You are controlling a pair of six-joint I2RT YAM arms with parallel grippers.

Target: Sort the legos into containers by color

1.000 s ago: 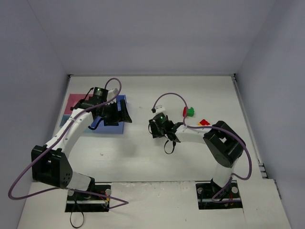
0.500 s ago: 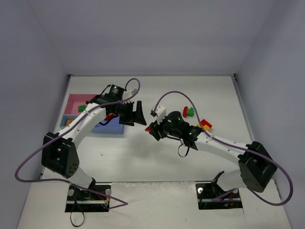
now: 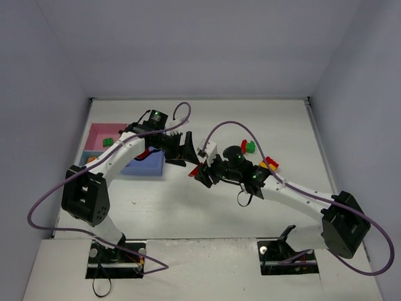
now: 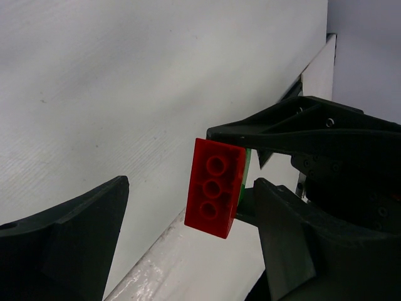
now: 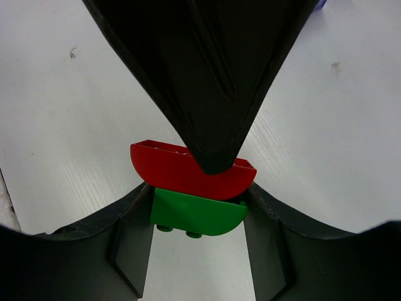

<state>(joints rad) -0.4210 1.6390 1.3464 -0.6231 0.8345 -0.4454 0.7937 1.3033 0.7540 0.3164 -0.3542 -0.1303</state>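
Left gripper (image 3: 186, 150) has swung right off the blue tray (image 3: 147, 167) to mid-tabletop (image 3: 188, 210), and the right gripper (image 3: 199, 173) has stretched in to meet it. Right jaws are clenched on a red-green pair (image 5: 182, 179); left jaws gape wide around its red brick (image 4: 215, 187), so a pull-apart looks set. White tabletop, bare grey walls (image 3: 200, 44), loose legos (image 3: 249, 147) waiting to the right.

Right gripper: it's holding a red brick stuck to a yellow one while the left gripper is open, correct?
No. Stuck to the red brick is a green brick, not a yellow one; the right wrist view shows it. The right gripper does hold the pair, and the left gripper is open.
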